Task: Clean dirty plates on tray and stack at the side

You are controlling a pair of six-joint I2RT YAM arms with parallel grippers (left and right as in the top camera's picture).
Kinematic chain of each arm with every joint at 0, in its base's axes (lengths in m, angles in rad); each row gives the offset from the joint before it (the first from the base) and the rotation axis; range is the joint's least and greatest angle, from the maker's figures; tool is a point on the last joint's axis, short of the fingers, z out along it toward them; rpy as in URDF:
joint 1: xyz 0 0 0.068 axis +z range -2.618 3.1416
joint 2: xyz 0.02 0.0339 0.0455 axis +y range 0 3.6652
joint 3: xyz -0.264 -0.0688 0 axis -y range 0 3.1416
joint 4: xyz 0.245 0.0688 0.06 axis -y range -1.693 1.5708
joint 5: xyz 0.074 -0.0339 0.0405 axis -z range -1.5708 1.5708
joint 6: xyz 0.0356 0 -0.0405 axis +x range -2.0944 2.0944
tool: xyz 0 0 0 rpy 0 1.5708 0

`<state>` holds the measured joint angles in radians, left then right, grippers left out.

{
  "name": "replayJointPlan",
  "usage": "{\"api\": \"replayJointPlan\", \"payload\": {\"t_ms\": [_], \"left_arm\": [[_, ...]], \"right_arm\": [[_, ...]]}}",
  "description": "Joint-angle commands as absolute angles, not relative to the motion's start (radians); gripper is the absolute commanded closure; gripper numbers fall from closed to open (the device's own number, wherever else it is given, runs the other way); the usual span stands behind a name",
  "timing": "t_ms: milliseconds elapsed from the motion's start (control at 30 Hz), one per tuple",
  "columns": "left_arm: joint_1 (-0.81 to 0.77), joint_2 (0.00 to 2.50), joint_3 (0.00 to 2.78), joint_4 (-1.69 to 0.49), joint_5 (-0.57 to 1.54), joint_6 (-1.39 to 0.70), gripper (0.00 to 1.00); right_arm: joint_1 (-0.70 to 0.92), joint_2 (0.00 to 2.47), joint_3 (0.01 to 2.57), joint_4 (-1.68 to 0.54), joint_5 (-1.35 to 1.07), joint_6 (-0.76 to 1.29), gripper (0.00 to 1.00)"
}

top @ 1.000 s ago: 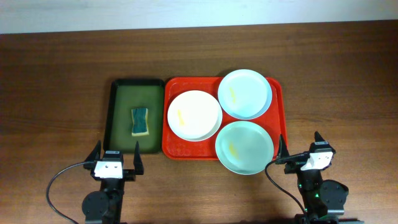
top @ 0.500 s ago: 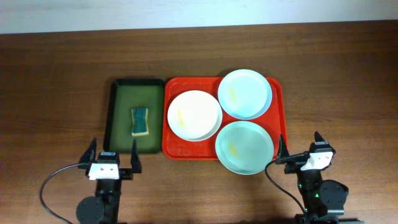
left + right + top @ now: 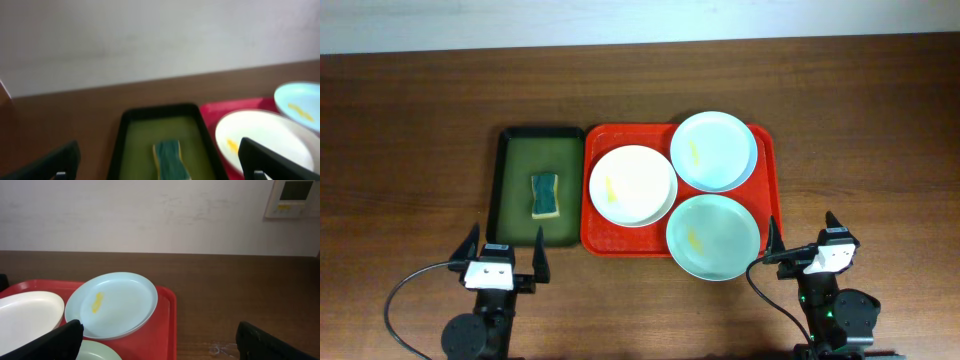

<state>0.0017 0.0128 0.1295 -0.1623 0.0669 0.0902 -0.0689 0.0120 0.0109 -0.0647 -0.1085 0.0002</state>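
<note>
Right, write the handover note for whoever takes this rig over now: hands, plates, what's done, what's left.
Left hand: open, empty, at the near end of the dark green plastic tray, which holds a blue-topped sponge.
Right hand: open, empty, beside the near right corner of the large red-orange plastic tray.
Plates: round white plastic plate, pale blue plate and pale green plate all on the red-orange tray, each showing a yellow smear.
Done: nothing; no plate wiped or stacked.
To do: take the sponge, wipe all three, stack them at the side.
</note>
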Motion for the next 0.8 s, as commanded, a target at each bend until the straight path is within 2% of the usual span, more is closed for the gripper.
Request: {"api": "replayJointPlan", "payload": {"t_ms": [0, 133, 300, 367, 533, 700, 733, 767], "left_arm": [[-0.002, 0.005, 0.128, -0.083, 0.057, 0.106, 0.01], [-0.002, 0.021, 0.223, -0.080, 0.057, 0.106, 0.01], [-0.002, 0.247, 0.487, -0.147, 0.092, 0.053, 0.01], [-0.002, 0.429, 0.678, -0.303, 0.117, 0.053, 0.01], [-0.002, 0.890, 1.229, -0.885, 0.117, 0.053, 0.01], [-0.002, 1.047, 1.280, -1.000, 0.117, 0.054, 0.00], [-0.002, 1.052, 1.280, -1.004, 0.116, 0.054, 0.33], [-0.002, 1.055, 1.280, -1.005, 0.116, 0.053, 0.57]], "right_arm": [[-0.073, 0.006, 0.006, -0.072, -0.100, 0.008, 0.02], [-0.073, 0.006, 0.006, -0.072, -0.100, 0.008, 0.02], [-0.073, 0.006, 0.006, -0.072, -0.100, 0.008, 0.02], [-0.073, 0.006, 0.006, -0.072, -0.100, 0.008, 0.02], [-0.073, 0.006, 0.006, -0.072, -0.100, 0.008, 0.02], [-0.073, 0.006, 0.006, -0.072, -0.100, 0.008, 0.02], [-0.073, 0.006, 0.006, -0.072, -0.100, 0.008, 0.02], [-0.073, 0.006, 0.006, -0.072, -0.100, 0.008, 0.02]]}}
